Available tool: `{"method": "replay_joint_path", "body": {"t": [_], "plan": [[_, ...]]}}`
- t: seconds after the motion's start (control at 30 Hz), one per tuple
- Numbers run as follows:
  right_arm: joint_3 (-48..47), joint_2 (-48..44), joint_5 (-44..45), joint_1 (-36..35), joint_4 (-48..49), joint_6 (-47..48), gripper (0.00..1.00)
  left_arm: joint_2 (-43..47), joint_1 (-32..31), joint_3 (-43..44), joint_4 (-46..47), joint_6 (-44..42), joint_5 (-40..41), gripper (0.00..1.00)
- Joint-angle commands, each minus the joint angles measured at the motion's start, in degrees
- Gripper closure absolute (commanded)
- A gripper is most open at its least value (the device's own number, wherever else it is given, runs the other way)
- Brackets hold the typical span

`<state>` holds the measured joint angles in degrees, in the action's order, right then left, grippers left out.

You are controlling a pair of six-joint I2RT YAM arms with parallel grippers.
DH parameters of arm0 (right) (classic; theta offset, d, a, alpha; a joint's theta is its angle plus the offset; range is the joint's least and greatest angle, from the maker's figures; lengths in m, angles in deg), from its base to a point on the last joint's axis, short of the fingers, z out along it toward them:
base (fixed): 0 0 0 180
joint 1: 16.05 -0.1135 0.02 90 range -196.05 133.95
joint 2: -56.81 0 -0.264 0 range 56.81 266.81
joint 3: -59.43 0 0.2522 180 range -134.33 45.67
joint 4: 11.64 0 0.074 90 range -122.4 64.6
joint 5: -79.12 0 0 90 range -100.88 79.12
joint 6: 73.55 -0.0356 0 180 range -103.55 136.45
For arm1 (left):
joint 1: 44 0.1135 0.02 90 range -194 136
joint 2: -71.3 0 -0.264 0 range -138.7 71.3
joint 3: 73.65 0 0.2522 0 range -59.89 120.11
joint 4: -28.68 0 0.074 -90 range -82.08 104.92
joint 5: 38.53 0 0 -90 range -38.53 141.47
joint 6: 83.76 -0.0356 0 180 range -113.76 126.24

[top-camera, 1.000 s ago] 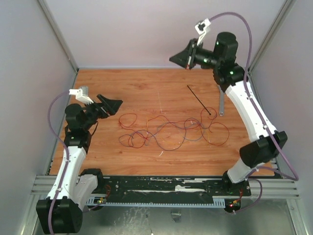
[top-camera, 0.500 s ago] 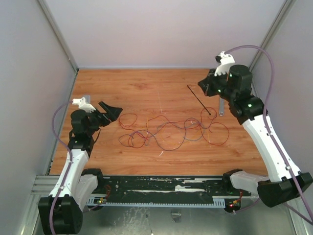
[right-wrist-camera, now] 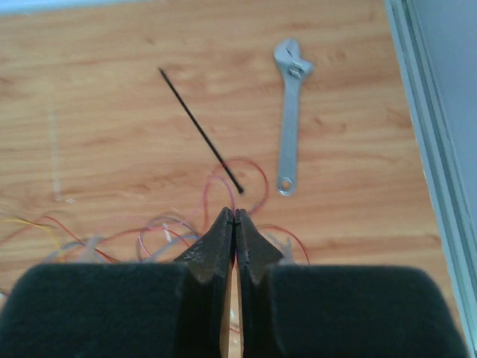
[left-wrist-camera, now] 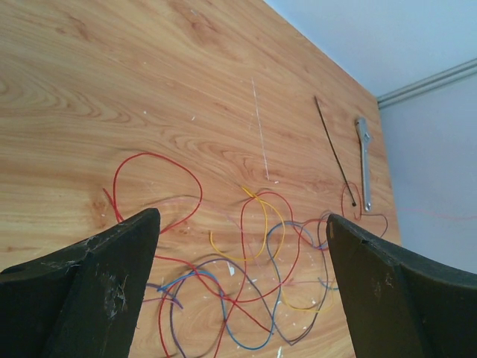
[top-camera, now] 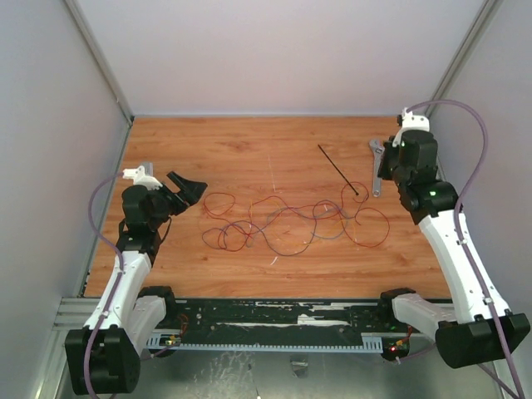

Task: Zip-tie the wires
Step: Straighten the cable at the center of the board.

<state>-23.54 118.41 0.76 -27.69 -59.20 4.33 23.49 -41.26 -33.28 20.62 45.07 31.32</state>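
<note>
- Right gripper point(right-wrist-camera: 235, 216): black fingers pressed together tip to tip, nothing held; it hangs over the right side of the brown wood-grain tabletop point(top-camera: 249, 141), tips pointing at the near end of the thin straight black plastic zip tie point(right-wrist-camera: 200, 130)
- Left gripper point(left-wrist-camera: 240, 220): jaws spread wide, empty, poised at the left end of the tangle of thin red, dark red and purplish-grey wires point(top-camera: 283, 223), aimed across it; looks staged to gather or pin strands, but that is a guess
- wires lie loose and flat across the middle of the tabletop, unbundled; left wrist view also shows a few yellow and blue strands
- zip tie lies flat on a diagonal, right of centre: far end on bare wood, near end crossing a red loop at the tangle's right end; neither gripper touches it
- Silver metal adjustable wrench point(top-camera: 377, 170) lies just beside the tie on the right-wall side, apart from it; no evident role in the job
- Judgement: task barely begun, tie unthreaded and wires not gathered
- Right arm sits nearest the tie, so it is the likely picker; its fingers must part first
- Bare far end looks the cleaner grab; the near end risks snagging the red loop
</note>
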Motion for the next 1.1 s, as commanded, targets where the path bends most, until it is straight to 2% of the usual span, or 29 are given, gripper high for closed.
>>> {"method": "replay_joint_path", "body": {"t": [0.0, 0.33, 0.37, 0.43, 0.47, 0.7, 0.83, 0.93, 1.07], "plan": [[6.6, -1.7, 4.5, 2.8, 0.9, 0.7, 0.97, -0.3, -0.4, 0.1, 1.2, -0.3, 0.4, 0.02], [26.1, -0.3, 1.8, 12.3, 13.8, -5.4, 0.99, -0.6, -0.5, 0.5, 1.5, 0.0, -0.2, 0.02], [27.1, -0.2, 0.7, 13.2, 14.8, -6.1, 0.94, -0.7, -0.4, 0.6, 1.5, 0.1, -0.3, 0.02], [28.4, -0.3, -0.5, 14.2, 16.1, -7.2, 0.74, -0.8, -0.4, 0.9, 1.5, 0.2, -0.6, 0.02], [29.1, -0.5, -0.6, 14.5, 17.0, -7.5, 0.70, -0.9, -0.5, 0.9, 1.5, 0.2, -0.7, 0.02], [29.3, -0.5, -2.4, 15.4, 16.9, -6.4, 0.50, -1.5, -0.5, 2.0, 1.5, 0.3, -2.1, 0.02], [27.7, -0.6, -5.0, 15.6, 16.2, -6.3, 0.47, -1.5, -0.5, 2.2, 1.5, 0.4, -2.7, 0.02], [26.1, -0.6, -12.2, 15.6, 18.7, -6.7, 0.46, -1.3, -0.4, 2.3, 1.6, 0.3, -2.7, 0.02], [20.8, 6.4, -19.3, 15.0, 20.5, -8.3, 0.47, -0.9, -0.5, 2.2, 1.6, 0.8, -3.2, 0.02]]}}
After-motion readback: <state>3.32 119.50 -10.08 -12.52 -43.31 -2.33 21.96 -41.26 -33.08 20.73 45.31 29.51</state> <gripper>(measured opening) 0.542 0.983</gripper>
